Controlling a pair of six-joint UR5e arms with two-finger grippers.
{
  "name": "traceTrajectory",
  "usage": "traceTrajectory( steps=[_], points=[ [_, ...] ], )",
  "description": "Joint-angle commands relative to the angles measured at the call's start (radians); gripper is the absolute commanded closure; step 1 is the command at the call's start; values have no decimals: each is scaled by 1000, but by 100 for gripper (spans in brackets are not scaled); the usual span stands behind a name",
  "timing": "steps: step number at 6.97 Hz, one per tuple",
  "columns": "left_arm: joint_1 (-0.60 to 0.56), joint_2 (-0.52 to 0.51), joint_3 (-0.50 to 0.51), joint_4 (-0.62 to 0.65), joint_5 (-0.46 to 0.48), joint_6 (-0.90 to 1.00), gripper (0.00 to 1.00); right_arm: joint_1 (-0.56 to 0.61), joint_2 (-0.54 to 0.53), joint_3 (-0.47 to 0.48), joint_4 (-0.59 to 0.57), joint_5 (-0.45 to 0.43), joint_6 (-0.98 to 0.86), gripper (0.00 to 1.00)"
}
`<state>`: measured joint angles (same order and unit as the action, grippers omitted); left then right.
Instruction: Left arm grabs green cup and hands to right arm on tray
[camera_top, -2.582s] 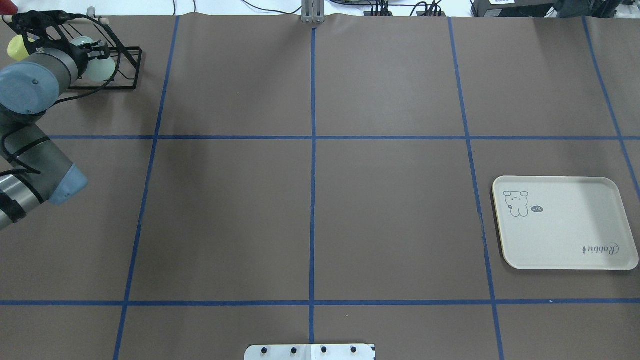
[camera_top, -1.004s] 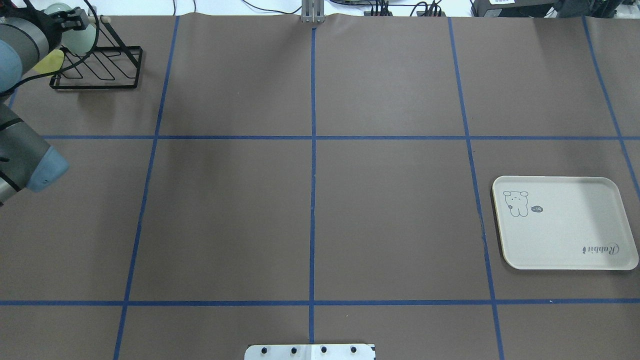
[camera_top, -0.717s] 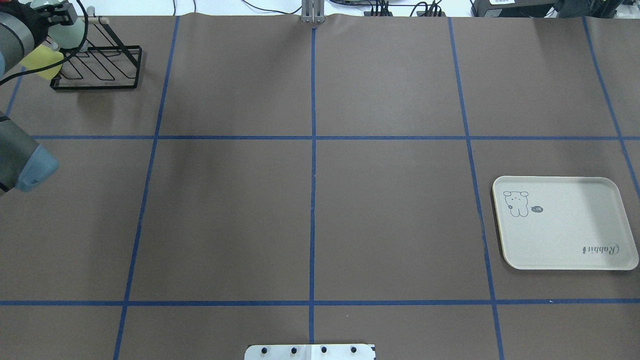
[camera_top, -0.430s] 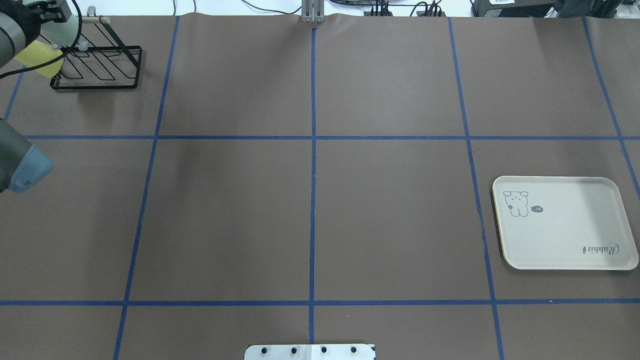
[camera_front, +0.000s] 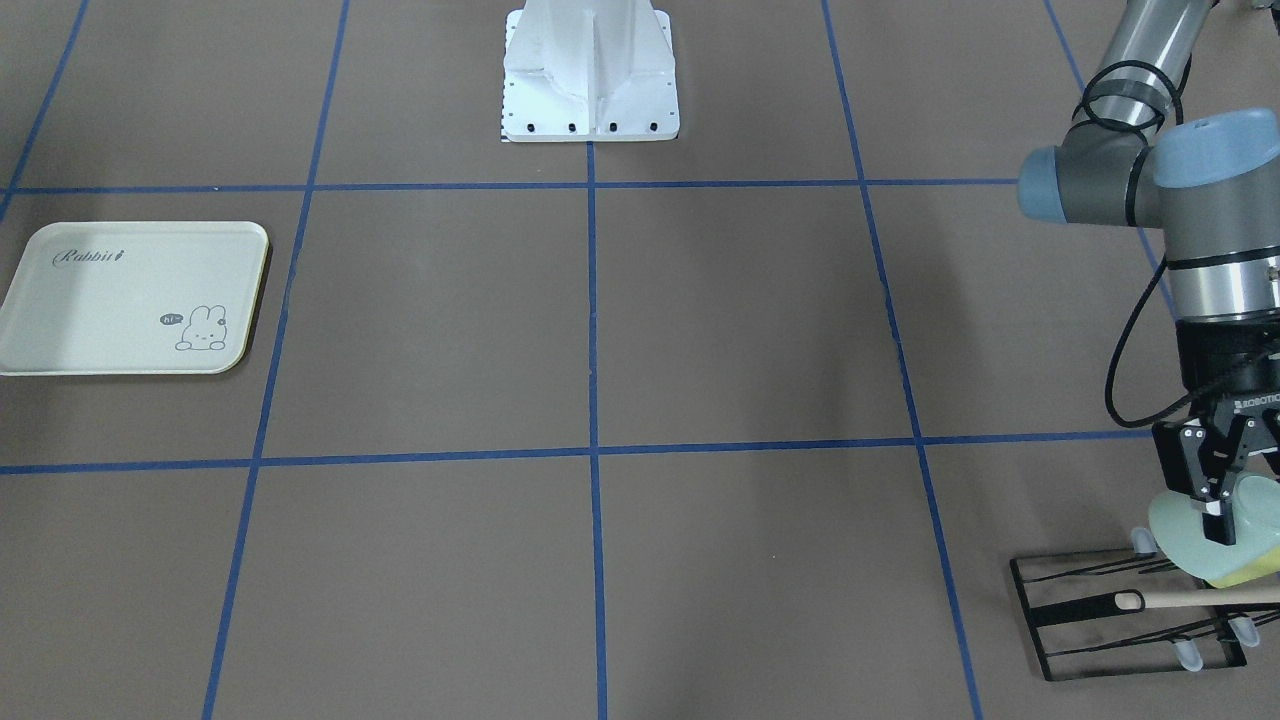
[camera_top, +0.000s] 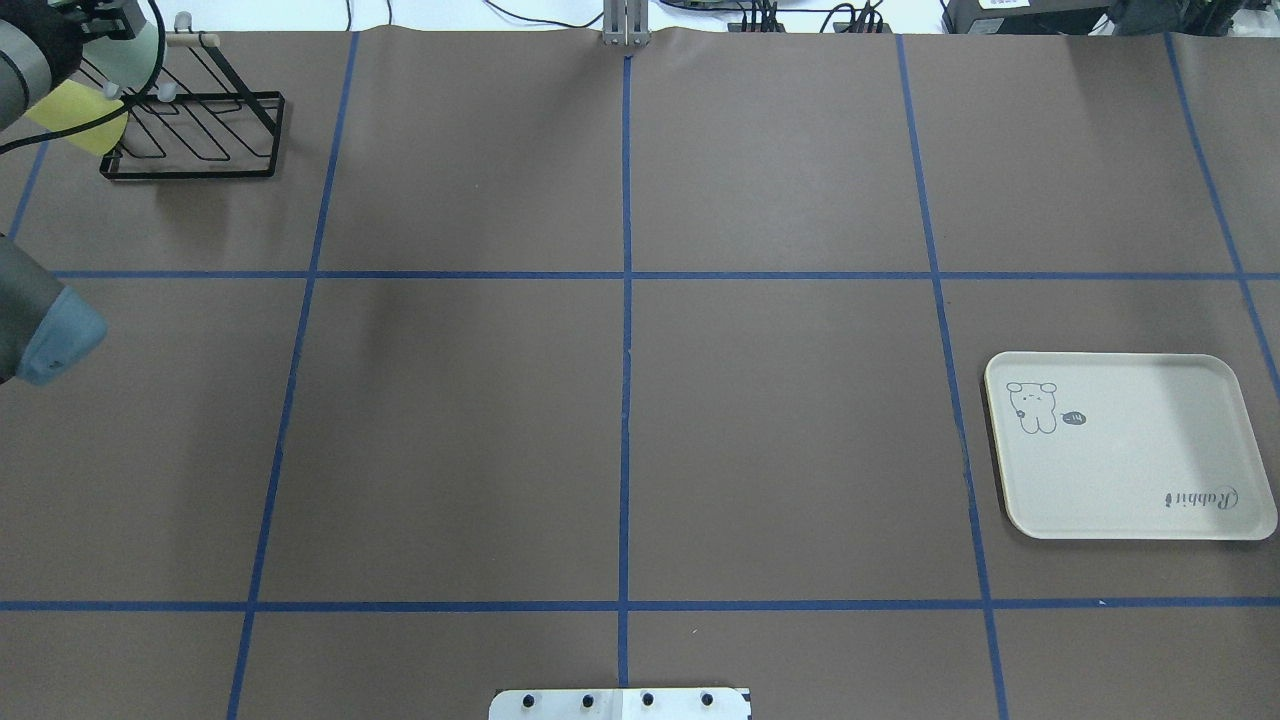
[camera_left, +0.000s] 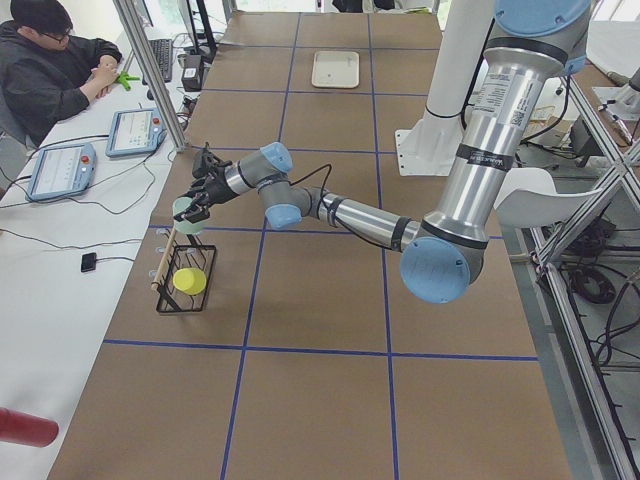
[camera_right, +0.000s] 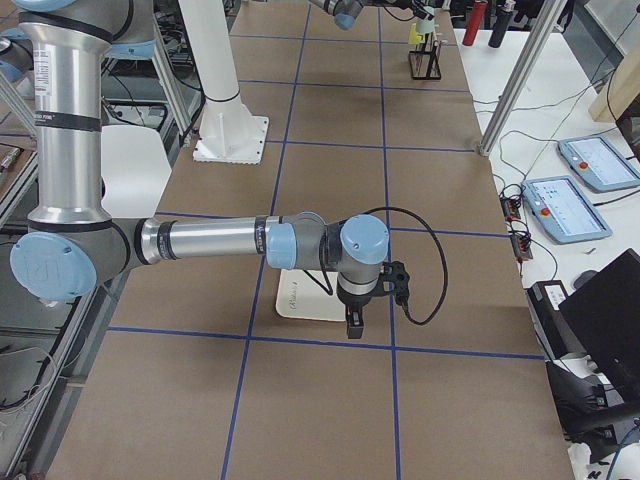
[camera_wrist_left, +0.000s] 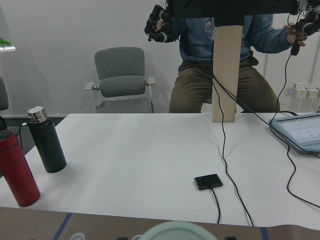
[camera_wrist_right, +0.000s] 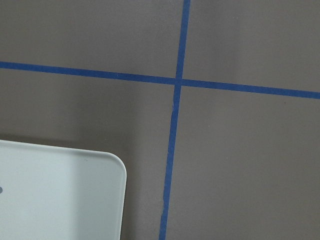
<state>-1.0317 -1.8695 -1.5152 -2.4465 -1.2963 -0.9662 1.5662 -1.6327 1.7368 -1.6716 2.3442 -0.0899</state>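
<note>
My left gripper (camera_front: 1215, 505) is shut on the rim of the pale mint-green cup (camera_front: 1188, 532) and holds it just above the black wire rack (camera_front: 1120, 625). In the overhead view the gripper (camera_top: 98, 18) and cup (camera_top: 138, 58) are at the far left corner. The cup's rim shows at the bottom of the left wrist view (camera_wrist_left: 177, 233). The cream tray (camera_top: 1130, 445) lies empty at the right. My right gripper (camera_right: 352, 322) hangs over the tray's edge (camera_right: 296, 300); I cannot tell whether it is open or shut. The tray's corner shows in the right wrist view (camera_wrist_right: 60, 195).
A yellow-green cup (camera_front: 1258, 570) sits on the rack, which has a wooden rod (camera_front: 1200, 598). The robot's white base (camera_front: 590, 80) stands at mid-table. Beyond the table's far edge is a white desk with a red bottle (camera_wrist_left: 17, 172), a black bottle (camera_wrist_left: 46, 146) and a seated person.
My left gripper has lifted the green cup up off the rack. The tray has not moved.
</note>
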Motion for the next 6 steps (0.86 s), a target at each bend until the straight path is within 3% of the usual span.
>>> traceTrajectory(
  steps=[1,4,6],
  points=[
    [2,-23,-5,1,-21,-92,58,0,5,4,1,16,-1,1],
    [16,-51,-32,1,-46,-309,59,-2,7,6,1,32,-1,1],
    [89,-68,-40,1,-46,-539,62,-2,10,12,3,32,1,1]
  ],
)
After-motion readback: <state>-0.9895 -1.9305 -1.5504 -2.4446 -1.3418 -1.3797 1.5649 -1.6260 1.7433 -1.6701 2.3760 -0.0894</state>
